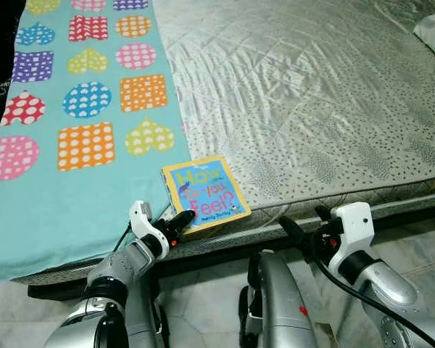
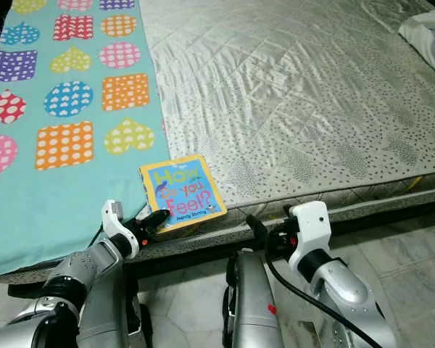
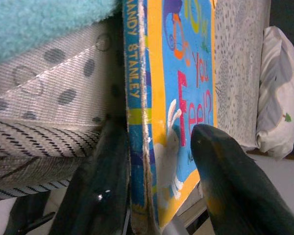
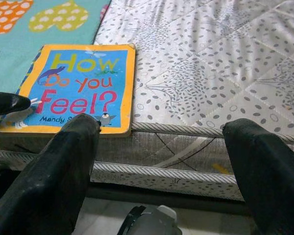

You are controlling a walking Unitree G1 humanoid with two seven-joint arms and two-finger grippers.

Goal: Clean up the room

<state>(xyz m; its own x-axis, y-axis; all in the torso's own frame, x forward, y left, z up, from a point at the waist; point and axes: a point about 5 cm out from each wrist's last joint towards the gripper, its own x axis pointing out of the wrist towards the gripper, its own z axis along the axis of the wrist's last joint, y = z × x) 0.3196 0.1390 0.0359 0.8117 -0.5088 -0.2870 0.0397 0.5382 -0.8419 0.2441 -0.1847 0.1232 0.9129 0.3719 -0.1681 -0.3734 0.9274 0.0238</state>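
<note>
Yellow-bordered board book [image 1: 204, 194] lies flat at the near edge of the grey quilted mattress [image 1: 312, 109], overlapping the right edge of the teal blanket [image 1: 65, 145] with dotted shapes. Left gripper [image 1: 180, 219] has one finger above and one below the book's near-left corner, closing on it. Right gripper [image 1: 304, 233] hovers near the mattress edge, right of the book, fingers [image 4: 63, 161] spread wide, holding nothing.

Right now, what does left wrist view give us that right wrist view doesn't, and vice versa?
Left wrist alone: the yellow-bordered blue board book's worn spine between the left gripper's black fingers, one above the cover, one below; a white pillow.

Right wrist alone: the whole "How Do you Feel?" cover, the open right gripper short of the bed edge, and the blanket's orange square and green heart.

Both: book, grey quilted mattress, teal blanket.
</note>
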